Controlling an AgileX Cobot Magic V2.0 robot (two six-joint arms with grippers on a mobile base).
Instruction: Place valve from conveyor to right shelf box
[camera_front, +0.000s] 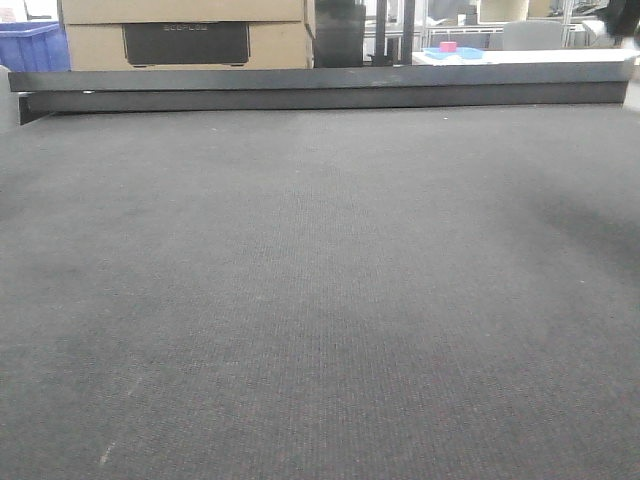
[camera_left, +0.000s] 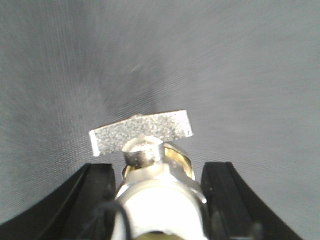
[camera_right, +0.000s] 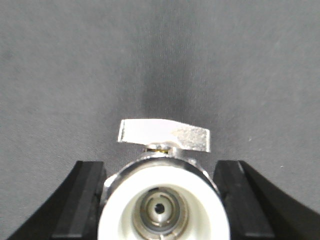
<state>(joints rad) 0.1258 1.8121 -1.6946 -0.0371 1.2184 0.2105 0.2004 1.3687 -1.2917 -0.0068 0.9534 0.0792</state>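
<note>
The front view shows the dark grey woven conveyor belt (camera_front: 320, 300) with no valve and no gripper on it. In the left wrist view, my left gripper (camera_left: 159, 170) is shut on a silvery valve (camera_left: 160, 200). Its black fingers (camera_left: 97, 190) press both sides, and the flat speckled handle (camera_left: 142, 131) points away over the belt (camera_left: 240, 75). In the right wrist view, my right gripper (camera_right: 160, 170) is shut on a second valve (camera_right: 165, 200). That valve's white round end faces the camera, and its silver handle (camera_right: 165, 132) lies across the top above the belt (camera_right: 75, 75).
A dark metal edge rail (camera_front: 320, 88) runs along the belt's far side. Behind it are cardboard boxes (camera_front: 185, 35), a blue bin (camera_front: 30, 45) at the far left, and a blue tray holding a pink object (camera_front: 452, 50) at the far right.
</note>
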